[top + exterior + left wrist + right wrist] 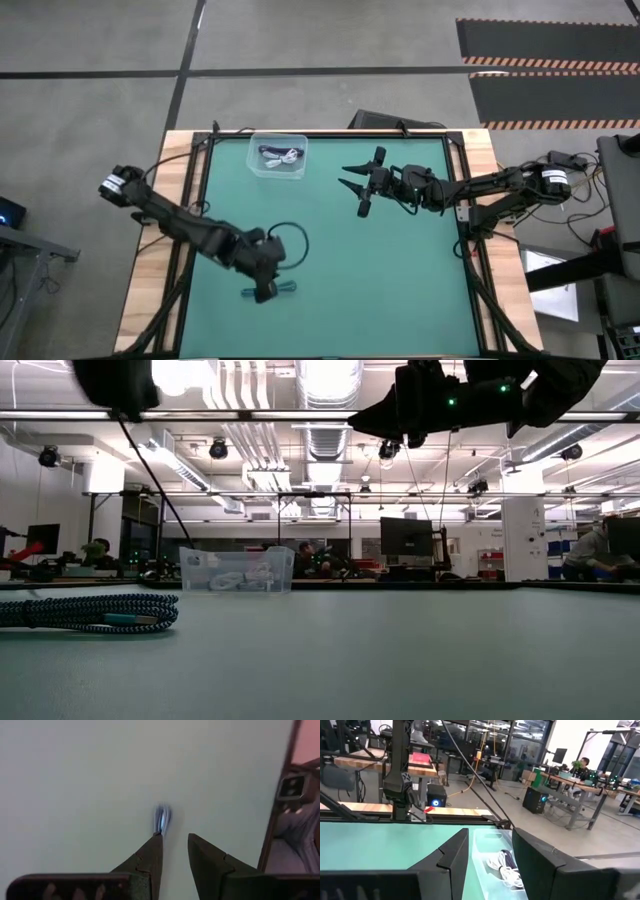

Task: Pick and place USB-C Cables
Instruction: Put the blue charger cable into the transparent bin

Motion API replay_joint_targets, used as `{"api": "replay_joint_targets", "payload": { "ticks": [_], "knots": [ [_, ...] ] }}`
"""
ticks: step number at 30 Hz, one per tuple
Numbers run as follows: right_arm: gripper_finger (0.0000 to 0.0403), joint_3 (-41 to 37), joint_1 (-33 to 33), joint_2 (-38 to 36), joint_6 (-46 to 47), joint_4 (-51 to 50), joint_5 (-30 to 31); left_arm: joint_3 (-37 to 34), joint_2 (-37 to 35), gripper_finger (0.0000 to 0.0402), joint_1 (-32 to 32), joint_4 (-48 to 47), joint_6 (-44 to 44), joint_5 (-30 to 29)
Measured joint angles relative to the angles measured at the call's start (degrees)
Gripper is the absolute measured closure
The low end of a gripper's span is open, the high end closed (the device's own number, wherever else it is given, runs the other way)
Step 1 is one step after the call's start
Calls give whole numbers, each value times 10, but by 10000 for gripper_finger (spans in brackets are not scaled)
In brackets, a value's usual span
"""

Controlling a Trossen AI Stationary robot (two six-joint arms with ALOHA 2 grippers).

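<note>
The green table mat (400, 280) fills about a third of the high view, framed by a pale wooden border and standing on a grey floor striped with dark tape. Across the far side the low view looks into a large workshop with ceiling ducts, monitors and seated people. At the far edge of the mat, left of centre, sits a clear plastic bin (278, 155) that already holds coiled USB-C Cables, black and white. The left gripper (262, 291) hangs well above the near left part of the mat, its fingers (150, 857) a little apart with nothing between them. The one loose cable on the mat, the teal braided cable (90, 612), lies well below those fingertips, toward the near edge. The right gripper (358, 185) waits in the air near the far centre, right of the bin, fingers spread and empty, looking out across the workshop. Judging by this, the pick of the last cable is in hand but not yet made. The next move calls for the left fingers to straddle the bundle, close on it and carry it to the bin.
</note>
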Motion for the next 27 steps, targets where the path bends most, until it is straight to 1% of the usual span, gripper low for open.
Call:
{"api": "replay_joint_targets", "payload": {
  "ticks": [3, 7, 9, 12, 17, 27],
  "knots": [
    [259, 0, 0, 0, 0, 0, 0, -34, 0, 327, -24, 2, -49, 16],
    [259, 0, 0, 0, 0, 0, 0, -81, 0, 327, -49, 27, -81, 41],
    [259, 0, 0, 0, 0, 0, 0, -102, 0, 327, -57, 57, -89, 56],
    [259, 0, 0, 0, 0, 0, 0, -134, 0, 327, -65, 128, -93, 69],
    [259, 0, 0, 0, 0, 0, 0, -166, 0, 327, -64, 178, -108, 68],
    [259, 0, 0, 0, 0, -1, 0, -199, 0, 327, -64, 177, -118, 58]
  ]
}}
